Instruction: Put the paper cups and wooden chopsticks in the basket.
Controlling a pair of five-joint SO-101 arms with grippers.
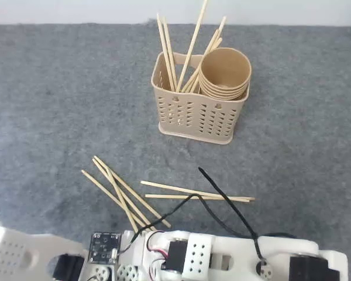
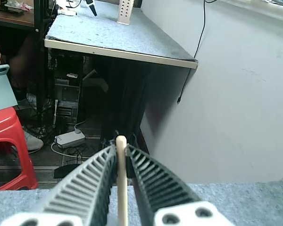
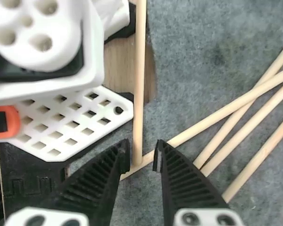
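Clamping a wooden chopstick (image 2: 121, 197) between closed jaws, the left tool (image 2: 120, 149) points out past the near edge of the grey felt surface (image 2: 254, 202), with the room's floor below and beyond it. The stick runs straight up the middle of the ribbed fingers, its rounded tip poking just past them.

The right tool (image 3: 142, 150) hangs low over the felt beside a white perforated arm base (image 3: 61, 127). Its jaws are narrowly parted around the ends of two crossing sticks (image 3: 139, 70). One finger touches the upper stick and a sliver of gap shows at the other. Just beside them, several loose chopsticks (image 3: 236, 103) lie crossed on the felt.

Seen from the high view, those loose chopsticks lie close to the arm bases (image 1: 193, 257): a fanned cluster (image 1: 120, 196) and, next to it, a near-parallel pair (image 1: 193, 193). A black cable (image 1: 222, 196) loops across the pair.

Farther out, well apart from the loose sticks, the beige slotted basket (image 1: 196, 114) stands upright. A nested stack of paper cups (image 1: 225, 73) fills its right-hand end in that view. A bundle of upright chopsticks (image 1: 167, 50) leans in the rest, tips splaying above the rim and some resting against the cups.

Felt runs broad on both sides of the basket and between it and the loose sticks. The far edge meets a pale band (image 1: 164, 12).
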